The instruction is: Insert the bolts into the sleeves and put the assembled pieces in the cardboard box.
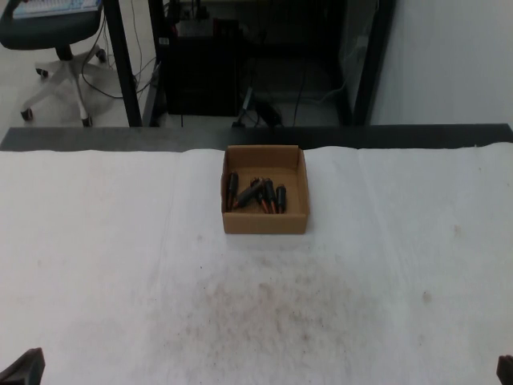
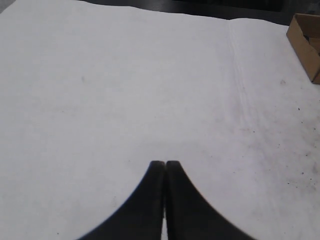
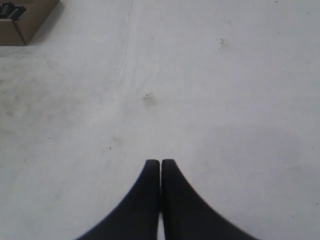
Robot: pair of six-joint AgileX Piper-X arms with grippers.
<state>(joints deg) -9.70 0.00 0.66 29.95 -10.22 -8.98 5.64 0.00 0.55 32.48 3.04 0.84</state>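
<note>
— Where was the box (image 1: 264,226) just then?

— In the high view it sat a little above the middle of the frame, on the white cloth (image 1: 112,265), with its open top facing up. The pieces (image 1: 256,195) lay in a loose heap in its front half, and they were too small for a sure count.

— And your own fingers?

— My left gripper (image 2: 165,164) was pressed fully together, its fingers (image 2: 147,205) touching along their length with nothing between them. My right gripper (image 3: 160,162) was the same, tips met and nothing held. Both hung over bare cloth, well apart from the box.

— So what was the step in hand?

— As I judged it, the sorting was about done, since every piece I could see was in the box. That left only a clean finish.

— How would you do that well?

— By keeping both arms low and back near the bottom corners of the high view, so that neither wrist swung across the box or snagged the cloth under it. If another bolt had turned up, I would have opened my fingers well before coming down, approached from the side away from the box, and taken care not to knock its near wall.
</note>
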